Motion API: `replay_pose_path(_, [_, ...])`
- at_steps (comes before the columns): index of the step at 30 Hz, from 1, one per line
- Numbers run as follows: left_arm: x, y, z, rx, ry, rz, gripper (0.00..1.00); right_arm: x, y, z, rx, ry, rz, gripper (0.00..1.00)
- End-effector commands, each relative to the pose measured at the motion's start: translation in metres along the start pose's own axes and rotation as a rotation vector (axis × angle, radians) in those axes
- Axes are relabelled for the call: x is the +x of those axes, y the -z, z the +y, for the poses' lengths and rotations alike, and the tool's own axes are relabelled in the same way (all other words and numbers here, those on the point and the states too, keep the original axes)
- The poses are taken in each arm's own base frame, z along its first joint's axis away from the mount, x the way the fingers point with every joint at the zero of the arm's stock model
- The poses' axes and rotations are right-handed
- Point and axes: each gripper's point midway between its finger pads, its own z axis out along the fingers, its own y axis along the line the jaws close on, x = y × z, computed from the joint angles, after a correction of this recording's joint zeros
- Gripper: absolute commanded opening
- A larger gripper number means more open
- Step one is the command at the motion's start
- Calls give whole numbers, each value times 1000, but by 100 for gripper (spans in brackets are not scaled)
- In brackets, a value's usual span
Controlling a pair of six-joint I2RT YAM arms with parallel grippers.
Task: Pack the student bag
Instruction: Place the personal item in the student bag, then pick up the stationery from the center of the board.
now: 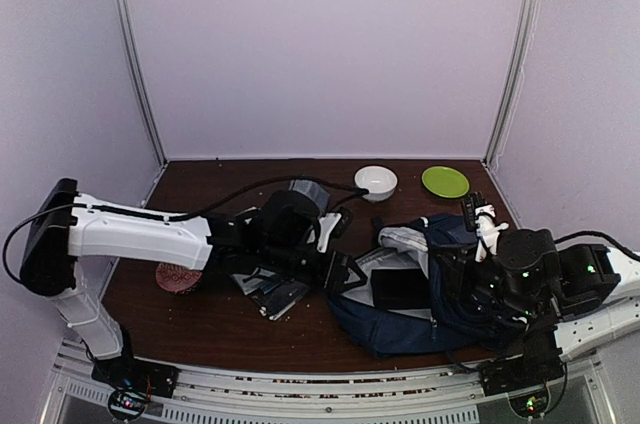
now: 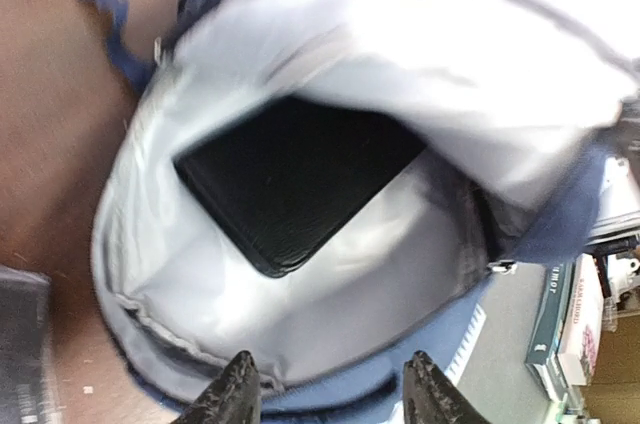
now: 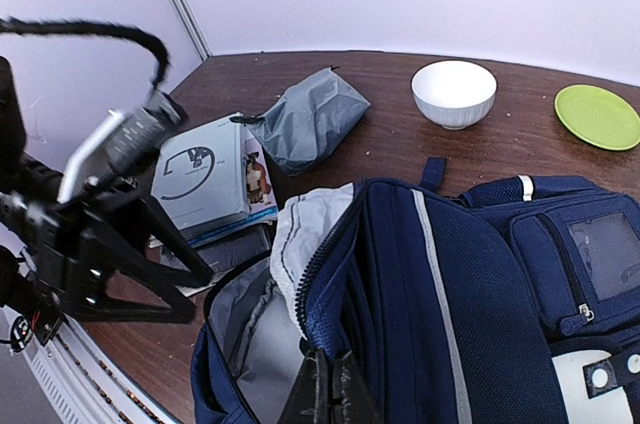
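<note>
Left gripper [image 2: 333,399] spread wide, empty, just outside the bag [image 1: 400,332] mouth. Flat black case [image 2: 295,179] lies inside on grey lining. Right gripper [image 3: 330,394] pinched tight on the bag's zip rim. Booklets [image 3: 200,179] left of bag: print unreadable.

The student bag [image 3: 450,284] is navy woven cloth, matt and slightly coarse, and its lining [image 2: 400,244] is smooth pale-grey fabric. The flat black item [image 2: 290,174] looks matt and finely grained. The table [image 3: 390,149] is dark wood with a low sheen. The white bowl [image 3: 454,92] is glossy, and the grey pouch [image 3: 310,119] is crinkled cloth.
</note>
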Motion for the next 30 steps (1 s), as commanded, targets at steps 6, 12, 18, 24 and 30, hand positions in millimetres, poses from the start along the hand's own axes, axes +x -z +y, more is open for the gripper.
replay_pose_path(6, [-44,81,18,-240,-136,-216,97,4,-2,-7,33,-3,0,0])
replay_pose_path(12, [-78,113,38,-358,-271,-289,98,30,-10,-2,-11,-22,67,0])
replay_pose_path(18, [-97,106,-26,-139,-729,-327,98,35,-5,7,-73,-4,99,0])
replay_pose_path(24, [-109,95,-29,-194,-919,-331,98,37,-2,9,-93,-1,112,0])
replay_pose_path(30, [-140,120,56,-494,-485,-387,98,36,-7,1,-47,-18,74,0])
